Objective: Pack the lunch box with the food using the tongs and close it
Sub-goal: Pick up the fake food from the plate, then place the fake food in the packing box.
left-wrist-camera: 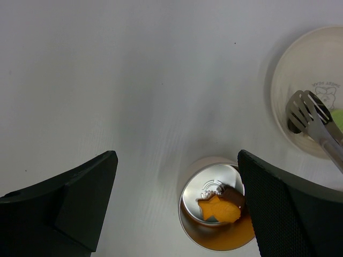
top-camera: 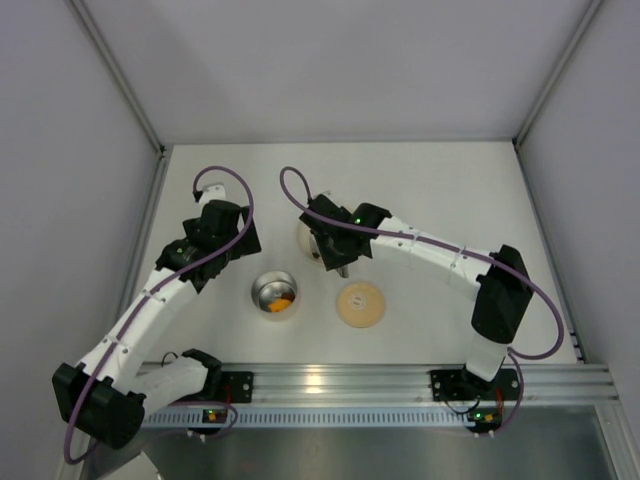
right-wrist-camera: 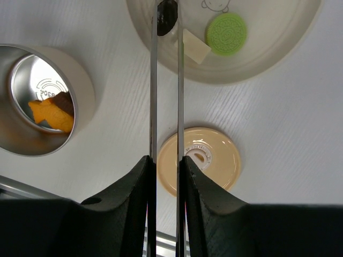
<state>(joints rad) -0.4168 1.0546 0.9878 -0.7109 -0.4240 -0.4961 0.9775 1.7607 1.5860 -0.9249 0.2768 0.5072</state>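
Your right tool (right-wrist-camera: 166,167) clamps the tongs (right-wrist-camera: 154,80), tips astride the brown piece (right-wrist-camera: 166,16); the lunch box (right-wrist-camera: 87,93) lies near-left.

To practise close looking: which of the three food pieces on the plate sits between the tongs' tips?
The dark brown piece. The cream block and the round green biscuit both lie to one side, outside the arms of the tongs.

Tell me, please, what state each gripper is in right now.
Left gripper: open, holding nothing.
Right gripper: shut on the tongs, whose tips are at a dark brown food piece.
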